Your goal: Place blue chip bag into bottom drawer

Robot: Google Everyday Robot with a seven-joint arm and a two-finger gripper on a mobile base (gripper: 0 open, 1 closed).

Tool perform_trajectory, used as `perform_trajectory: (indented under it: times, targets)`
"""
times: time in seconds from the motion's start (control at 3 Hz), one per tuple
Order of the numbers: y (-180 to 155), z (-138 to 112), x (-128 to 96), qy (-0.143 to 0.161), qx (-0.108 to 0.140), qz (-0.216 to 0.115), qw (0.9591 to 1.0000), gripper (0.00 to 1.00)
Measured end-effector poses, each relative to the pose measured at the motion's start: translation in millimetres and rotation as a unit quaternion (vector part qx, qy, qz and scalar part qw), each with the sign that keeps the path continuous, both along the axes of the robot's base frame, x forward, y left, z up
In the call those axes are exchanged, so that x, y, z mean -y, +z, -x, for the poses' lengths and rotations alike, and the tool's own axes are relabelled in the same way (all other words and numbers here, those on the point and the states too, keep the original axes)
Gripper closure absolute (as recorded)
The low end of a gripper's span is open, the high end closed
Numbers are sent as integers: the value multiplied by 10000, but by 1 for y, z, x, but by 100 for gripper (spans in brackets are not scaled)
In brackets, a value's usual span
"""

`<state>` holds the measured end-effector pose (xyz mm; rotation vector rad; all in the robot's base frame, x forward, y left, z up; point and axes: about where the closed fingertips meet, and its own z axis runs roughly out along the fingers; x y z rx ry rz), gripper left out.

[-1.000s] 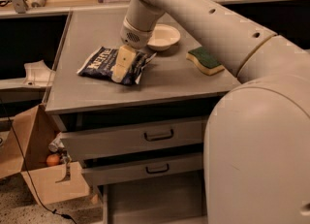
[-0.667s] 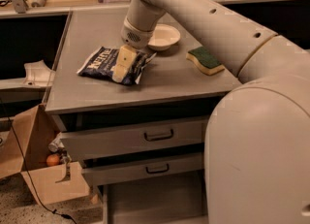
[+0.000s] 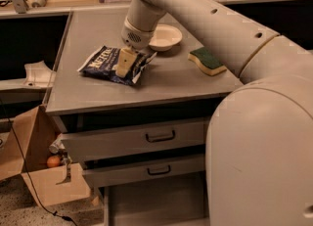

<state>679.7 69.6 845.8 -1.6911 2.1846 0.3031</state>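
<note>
While the tool [image 3: 126,62] sits right on top of the bag [image 3: 100,63], I can't tell if it's open or closed from this angle. It touches the bag's right half, coming down from the arm [image 3: 205,19] that reaches in from upper right.

Bag: dark blue, white lettering, lying flat on the table [image 3: 161,85], left of centre, well back from the front edge. Not lifted, as far as I can see.

Also on the table: white bowl [image 3: 165,36] just behind and right of the tool, apart from the bag. Green-and-yellow sponge [image 3: 208,60] further right, near the arm, well apart from the bag.

Below the table, three grey drawers. Top drawer [image 3: 132,139] and middle drawer [image 3: 146,170] each show a dark bar handle; both stick out a little. Bottom drawer [image 3: 156,205] is pulled out, seen as a flat tray at the lower edge of view, partly hidden by the robot body at right.

Open cardboard box [image 3: 34,171] on the floor at left, something orange [image 3: 53,161] inside.
</note>
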Motion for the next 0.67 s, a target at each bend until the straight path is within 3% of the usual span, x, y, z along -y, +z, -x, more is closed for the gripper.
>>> perform_trajectory:
  times: [0.33,0.67]
  targets:
    - [0,0,0,0,0,0,10000,74]
    - [0,0,0,1,0,-2,10000,97]
